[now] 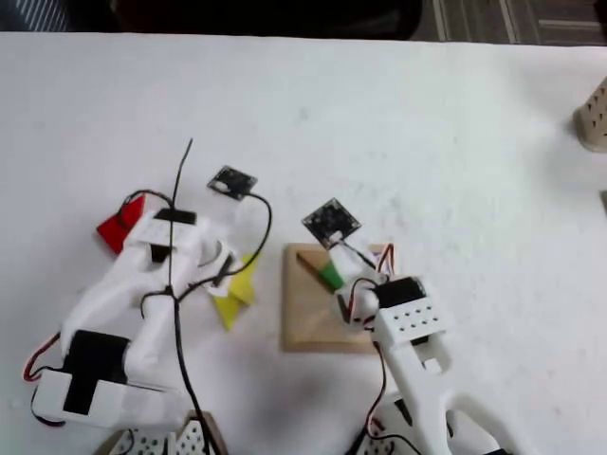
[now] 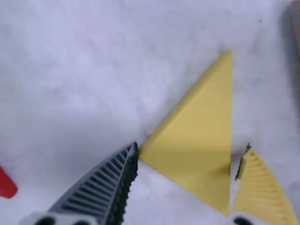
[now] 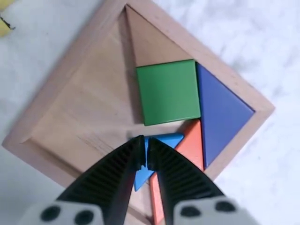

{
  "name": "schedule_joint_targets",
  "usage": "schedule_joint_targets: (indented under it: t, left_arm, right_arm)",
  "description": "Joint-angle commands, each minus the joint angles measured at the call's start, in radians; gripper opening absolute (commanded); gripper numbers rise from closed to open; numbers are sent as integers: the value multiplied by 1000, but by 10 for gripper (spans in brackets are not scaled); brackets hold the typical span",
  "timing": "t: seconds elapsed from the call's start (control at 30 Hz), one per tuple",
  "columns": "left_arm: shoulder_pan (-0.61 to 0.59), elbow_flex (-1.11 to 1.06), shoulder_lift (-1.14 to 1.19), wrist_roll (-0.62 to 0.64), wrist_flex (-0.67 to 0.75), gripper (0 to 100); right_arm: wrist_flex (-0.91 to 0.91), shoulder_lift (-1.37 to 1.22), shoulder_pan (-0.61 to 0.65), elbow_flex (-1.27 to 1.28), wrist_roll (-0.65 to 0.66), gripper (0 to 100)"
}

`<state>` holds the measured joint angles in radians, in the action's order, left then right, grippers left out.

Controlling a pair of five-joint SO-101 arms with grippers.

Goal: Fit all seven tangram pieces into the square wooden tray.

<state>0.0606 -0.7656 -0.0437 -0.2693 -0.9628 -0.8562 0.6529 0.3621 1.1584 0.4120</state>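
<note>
**Left arm.** The left gripper (image 2: 190, 149) is wide open and holds nothing. Its dark finger (image 2: 101, 187) touches one corner of the yellow triangle (image 2: 201, 140); the other finger sits just beside the opposite edge. The piece lies flat on the white table (image 1: 427, 142), just beside the wooden tray (image 3: 61, 75). The straddling stance suggests a pick is being set up: closing the fingers would pinch the triangle across its narrower end. A red piece (image 1: 119, 226) lies farther out, on the side away from the tray, well apart from it.

**Right arm.** The right gripper (image 3: 144, 149) is closed to a thin slit, with nothing visible between the fingers. Its tips are over the light blue triangle (image 3: 161, 140) inside the tray. With the fingers together, the tip probably serves as a pusher for nudging that piece flush.

**Tray contents.** Around the tips lie a green square (image 3: 168, 91), a dark blue triangle (image 3: 222, 112) along one wall, and an orange piece (image 3: 192, 145) between them. These pieces butt edge to edge. About half the floor is bare.

**Status.** Five pieces are in; yellow and red remain outside. The seventh is a brown triangle in the tray's corner, beside the green square.
</note>
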Motion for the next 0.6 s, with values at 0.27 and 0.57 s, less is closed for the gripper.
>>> schedule_joint_targets:
  t: [0.27,0.57]
  left_arm:
    - [27,15,-8,-89,21,194]
    - [74,15,-8,-186,0,83]
  right_arm:
    - [16,35,-24,-9,12,18]
    - [18,35,-39,-9,12,18]
